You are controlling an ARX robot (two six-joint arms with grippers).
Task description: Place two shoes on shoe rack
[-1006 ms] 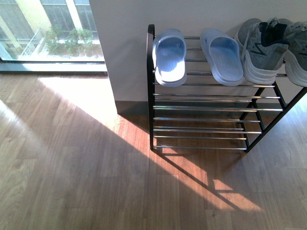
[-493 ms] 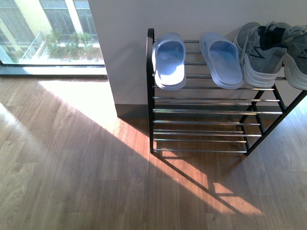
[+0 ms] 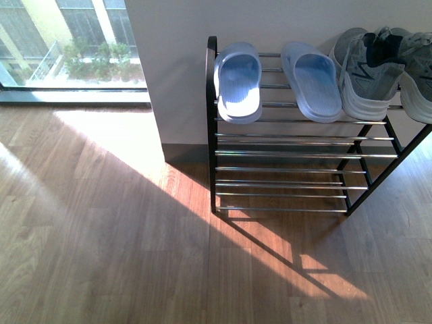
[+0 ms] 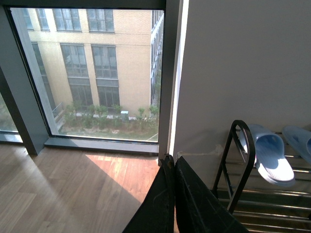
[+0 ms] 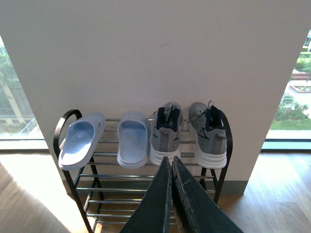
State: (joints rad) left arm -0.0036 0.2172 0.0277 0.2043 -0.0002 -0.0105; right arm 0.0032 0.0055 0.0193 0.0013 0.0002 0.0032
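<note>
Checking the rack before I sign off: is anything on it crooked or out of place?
Mostly tidy. Both sneakers sit side by side on the top shelf of the rack. Only the outer blue slipper looks off: it is angled and overhangs the front bar beside the end frame.

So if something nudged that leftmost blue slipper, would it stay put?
Probably not. The slipper hangs past the front bar of the rack and sits askew, so a push could tip it off. It looks like light foam, likely easy to shift, and smooth chrome bars offer little grip.

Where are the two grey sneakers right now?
In the right wrist view, both grey sneakers sit side by side on the shoe rack's top shelf, at its right end, beside the blue slippers.
</note>
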